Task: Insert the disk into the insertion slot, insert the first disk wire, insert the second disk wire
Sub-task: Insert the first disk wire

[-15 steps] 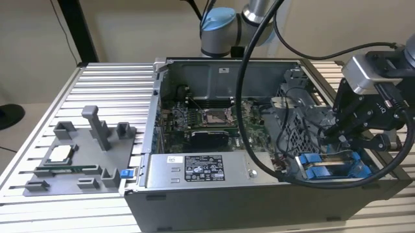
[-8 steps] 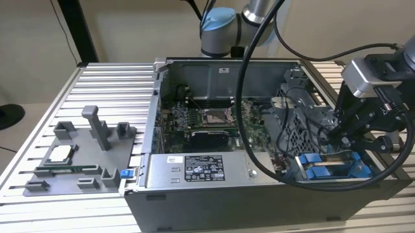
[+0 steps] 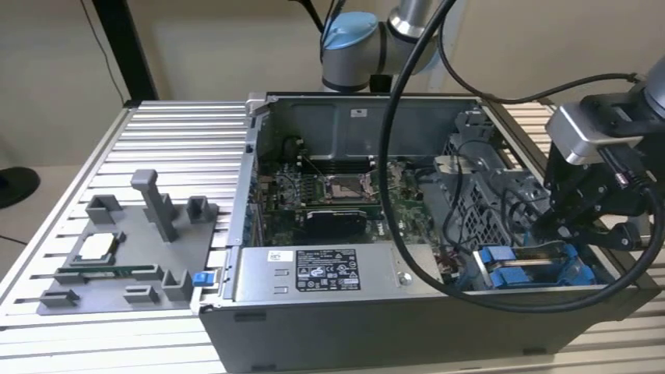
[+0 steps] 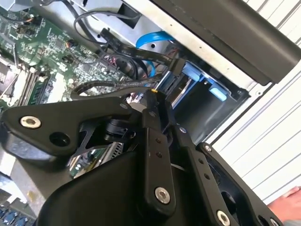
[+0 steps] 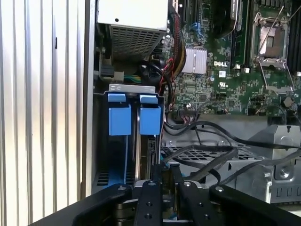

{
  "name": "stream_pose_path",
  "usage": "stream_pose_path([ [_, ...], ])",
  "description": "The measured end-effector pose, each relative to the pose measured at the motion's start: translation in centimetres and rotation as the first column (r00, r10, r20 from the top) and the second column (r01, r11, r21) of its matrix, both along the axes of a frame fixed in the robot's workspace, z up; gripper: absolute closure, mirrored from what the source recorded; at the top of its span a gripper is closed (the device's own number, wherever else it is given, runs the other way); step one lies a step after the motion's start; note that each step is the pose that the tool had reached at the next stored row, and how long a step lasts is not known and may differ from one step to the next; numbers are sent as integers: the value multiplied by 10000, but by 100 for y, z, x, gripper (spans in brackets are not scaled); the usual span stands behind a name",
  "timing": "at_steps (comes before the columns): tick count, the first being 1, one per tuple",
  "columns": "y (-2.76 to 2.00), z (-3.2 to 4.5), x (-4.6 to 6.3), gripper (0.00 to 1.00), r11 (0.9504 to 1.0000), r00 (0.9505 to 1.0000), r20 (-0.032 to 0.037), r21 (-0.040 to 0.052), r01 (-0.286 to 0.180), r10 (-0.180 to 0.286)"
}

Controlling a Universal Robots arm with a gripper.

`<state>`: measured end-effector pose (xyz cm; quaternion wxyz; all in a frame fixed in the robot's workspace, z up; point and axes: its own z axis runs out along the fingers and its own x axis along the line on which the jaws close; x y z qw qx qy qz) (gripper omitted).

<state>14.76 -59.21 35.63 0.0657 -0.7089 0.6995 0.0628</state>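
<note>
An open case (image 3: 343,327) is laid on a slatted table (image 3: 177,148). The disk (image 3: 509,269) is seen already seated in the slot (image 5: 106,155), in the corner of the case at the exterior view's right, on the side nearest that camera. It is stood on edge there in its blue carrier. In the first wrist view two blue tabs (image 5: 120,117) are seen side by side at the mouth of the slot, just inside the case wall.

The gripper (image 3: 553,234) is held inside the case, just above the slot. In both wrist views the jaws are seen drawn together, with the tips all but meeting. Black cables (image 5: 211,155) are run across the inside of the case up to those tips, and a small orange mark is seen there in the second wrist view. Whether a cable is gripped cannot be told.

A silver power-supply box (image 3: 311,273) is set along the near wall of the case, along its left half in the exterior view. The motherboard (image 3: 332,195) is mounted on the case floor, farther in. A grey tray (image 3: 114,257) is placed on the table outside the case, at the exterior view's left and apart from it. Part of a person's hand (image 4: 288,203) is seen outside the case, over the table slats.
</note>
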Motion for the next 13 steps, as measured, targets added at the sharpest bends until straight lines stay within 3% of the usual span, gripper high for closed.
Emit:
stream_pose_path([
  [13, 0, -1, 0, 100, 10000, 10000, 19, -41, -1, 1],
])
